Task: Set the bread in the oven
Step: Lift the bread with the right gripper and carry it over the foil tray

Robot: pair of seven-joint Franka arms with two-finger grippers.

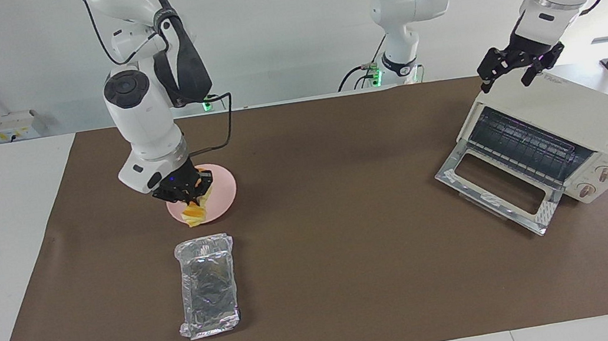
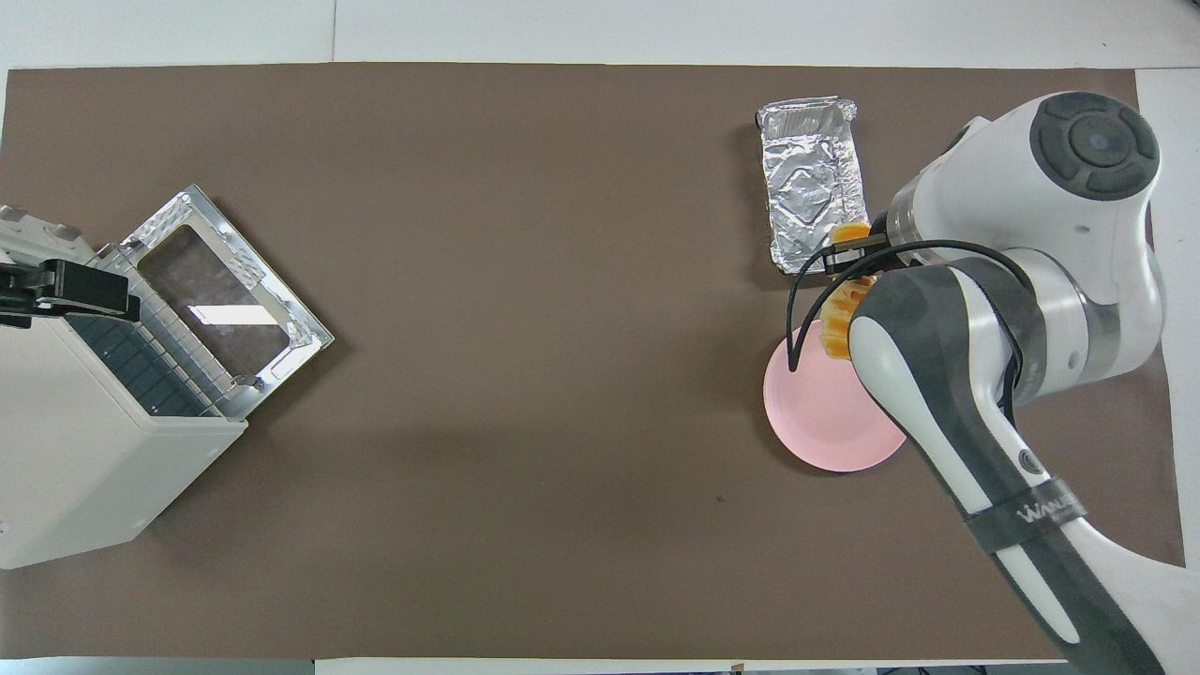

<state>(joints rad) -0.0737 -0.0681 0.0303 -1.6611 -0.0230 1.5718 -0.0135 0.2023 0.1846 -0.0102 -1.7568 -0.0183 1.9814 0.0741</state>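
The bread, a yellow-orange loaf, hangs in the air over the pink plate's edge and sticks out toward the foil tray. My right gripper is raised above the plate, its fingers shut on the bread's upper part. In the overhead view the right arm hides most of the bread. The cream oven stands at the left arm's end of the table, its glass door dropped open and the wire rack showing. My left gripper hangs open just over the oven's top edge, holding nothing.
A crinkled silver foil tray lies farther from the robots than the plate, close beside it. A brown mat covers the table between the plate and the oven.
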